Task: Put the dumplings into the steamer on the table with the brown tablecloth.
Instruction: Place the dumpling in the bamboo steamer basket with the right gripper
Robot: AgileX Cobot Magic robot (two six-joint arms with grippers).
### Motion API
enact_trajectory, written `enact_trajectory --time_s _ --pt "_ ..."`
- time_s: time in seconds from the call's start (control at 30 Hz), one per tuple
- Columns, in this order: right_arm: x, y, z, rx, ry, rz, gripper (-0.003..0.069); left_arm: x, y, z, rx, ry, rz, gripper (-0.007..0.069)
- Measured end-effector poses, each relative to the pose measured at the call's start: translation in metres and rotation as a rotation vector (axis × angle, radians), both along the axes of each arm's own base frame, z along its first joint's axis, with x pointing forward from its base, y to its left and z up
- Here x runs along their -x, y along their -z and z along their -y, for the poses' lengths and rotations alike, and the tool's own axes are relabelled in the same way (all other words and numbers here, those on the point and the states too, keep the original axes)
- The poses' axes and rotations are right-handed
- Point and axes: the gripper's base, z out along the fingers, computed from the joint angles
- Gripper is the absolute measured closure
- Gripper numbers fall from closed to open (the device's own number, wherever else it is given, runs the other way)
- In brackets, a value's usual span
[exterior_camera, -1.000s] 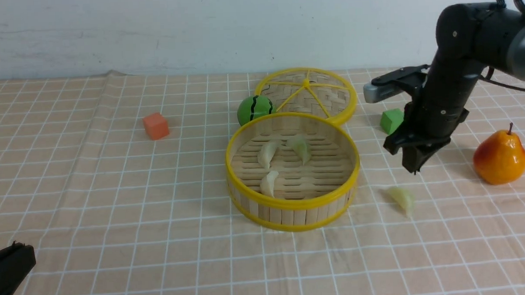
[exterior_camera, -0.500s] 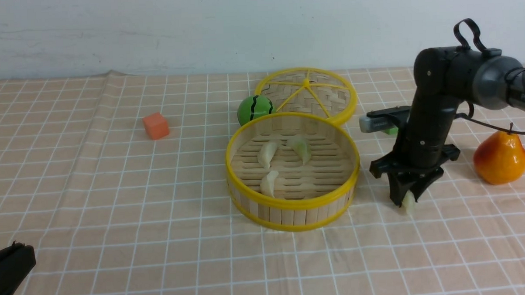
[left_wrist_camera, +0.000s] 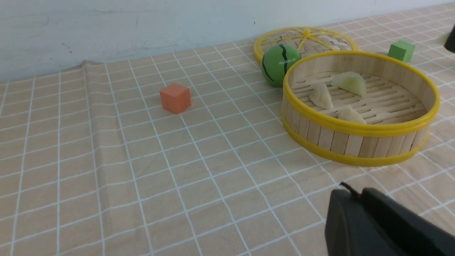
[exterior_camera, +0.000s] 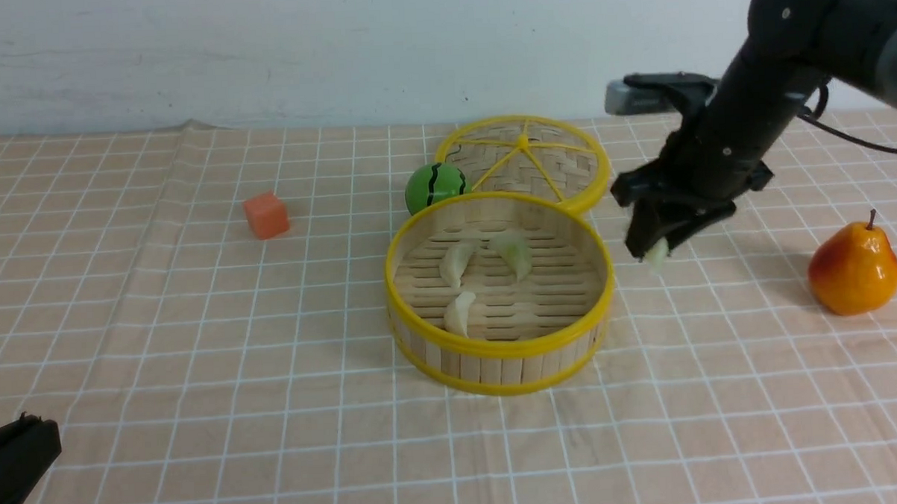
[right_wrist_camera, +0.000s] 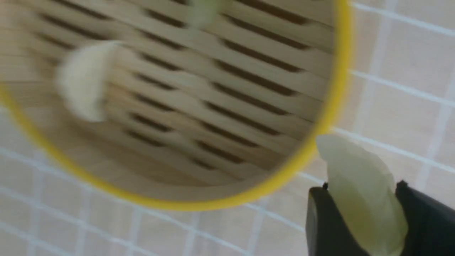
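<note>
The round bamboo steamer [exterior_camera: 502,349] with yellow rims stands mid-table on the brown tablecloth [exterior_camera: 197,328]. Three pale dumplings lie on its slatted floor [exterior_camera: 457,263] [exterior_camera: 513,252] [exterior_camera: 460,312]; they also show in the left wrist view [left_wrist_camera: 350,82]. My right gripper [exterior_camera: 655,251] is shut on a fourth dumpling [right_wrist_camera: 360,192] and holds it in the air just right of the steamer's rim [right_wrist_camera: 330,106]. My left gripper [left_wrist_camera: 355,193] is shut and empty, well above the table's near left corner [exterior_camera: 12,461].
The woven lid [exterior_camera: 542,159] with yellow spokes lies behind the steamer, a green striped ball [exterior_camera: 435,187] beside it. An orange cube [exterior_camera: 266,215] sits at left, a pear [exterior_camera: 854,268] at right. A green cube [left_wrist_camera: 401,51] shows only in the left wrist view.
My right gripper dropped onto the dumpling lying right of the steamer, shut on it, and lifted it up and back toward the steamer's rim. The left arm has not moved.
</note>
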Motion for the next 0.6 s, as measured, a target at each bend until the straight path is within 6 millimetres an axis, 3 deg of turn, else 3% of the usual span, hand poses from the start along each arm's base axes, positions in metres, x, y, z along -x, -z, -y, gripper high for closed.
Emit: enact_trajectory --time_s 0.1,0.2,0.23,0.4,0.53,0.6 --pt "0.011 -0.005 -0.04 -0.065 -0.151 0.059 0.0417 0.0 0.0 0.0 0.0 0.0 0.0 0.0585" --pt "0.01 0.012 -0.069 -0.038 -0.234 0.116 0.0417 0.0 0.0 0.0 0.0 -0.001 -0.001 0.0586" --pt "0.009 0.014 -0.07 -0.029 -0.238 0.125 0.0417 0.0 0.0 0.0 0.0 -0.001 -0.001 0.0586" --pt "-0.004 0.065 -0.082 0.099 -0.263 0.115 0.0417 0.0 0.0 0.0 -0.001 -0.001 -0.001 0.0578" --pt "-0.01 0.078 -0.083 0.116 -0.226 0.119 0.0363 0.0 0.0 0.0 -0.001 -0.001 -0.001 0.0575" --pt "-0.011 0.076 -0.083 0.113 -0.201 0.133 0.0297 0.0 0.0 0.0 -0.001 -0.001 -0.001 0.0575"
